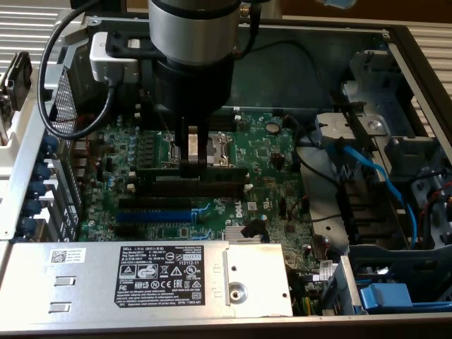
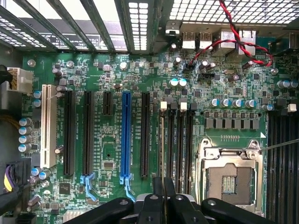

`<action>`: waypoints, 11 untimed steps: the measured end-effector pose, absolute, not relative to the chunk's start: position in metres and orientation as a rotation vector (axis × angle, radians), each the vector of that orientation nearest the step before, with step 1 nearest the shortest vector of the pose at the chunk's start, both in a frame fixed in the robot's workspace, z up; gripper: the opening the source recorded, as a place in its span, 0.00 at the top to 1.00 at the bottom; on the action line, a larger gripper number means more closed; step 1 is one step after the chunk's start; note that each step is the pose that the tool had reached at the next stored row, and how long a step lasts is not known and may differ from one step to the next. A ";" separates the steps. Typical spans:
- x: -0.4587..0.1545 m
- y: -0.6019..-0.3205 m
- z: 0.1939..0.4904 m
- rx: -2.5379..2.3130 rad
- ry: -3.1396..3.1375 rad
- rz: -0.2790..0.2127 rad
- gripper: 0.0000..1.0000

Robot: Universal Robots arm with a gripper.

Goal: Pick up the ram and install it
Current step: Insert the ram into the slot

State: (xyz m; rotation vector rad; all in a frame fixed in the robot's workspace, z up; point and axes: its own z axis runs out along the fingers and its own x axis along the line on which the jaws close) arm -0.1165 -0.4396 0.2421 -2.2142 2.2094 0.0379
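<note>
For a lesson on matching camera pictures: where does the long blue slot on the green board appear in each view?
Exterior view: the blue slot lies toward the exterior view's left, next to the grey labelled box.
Wrist view: the blue slot runs between two black slots.
Shared landmark: the silver chip socket.

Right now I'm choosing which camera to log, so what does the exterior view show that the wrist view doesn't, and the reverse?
The exterior view adds the silver power supply box with its black label, the light-blue cables and the grey robot arm. The wrist view adds the long white expansion slot. Shared: the green motherboard, the long blue expansion slot, the silver processor socket, and the black gripper shut on the thin dark-green ram stick.
</note>
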 end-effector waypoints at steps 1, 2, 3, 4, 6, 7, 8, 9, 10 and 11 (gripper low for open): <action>-0.117 -0.440 0.242 -2.214 2.209 0.038 0.88; -0.117 -0.440 0.242 -2.213 2.208 0.039 0.88; -0.117 -0.440 0.242 -2.212 2.208 0.040 0.88; -0.117 -0.440 0.242 -2.210 2.209 0.041 0.88; -0.118 -0.440 0.242 -2.207 2.211 0.042 0.88; -0.118 -0.440 0.242 -2.205 2.213 0.042 0.88; -0.118 -0.440 0.242 -2.202 2.216 0.042 0.88; -0.118 -0.440 0.242 -2.198 2.219 0.043 0.88; -0.118 -0.440 0.242 -2.194 2.222 0.044 0.88; -0.118 -0.440 0.242 -2.191 2.224 0.045 0.88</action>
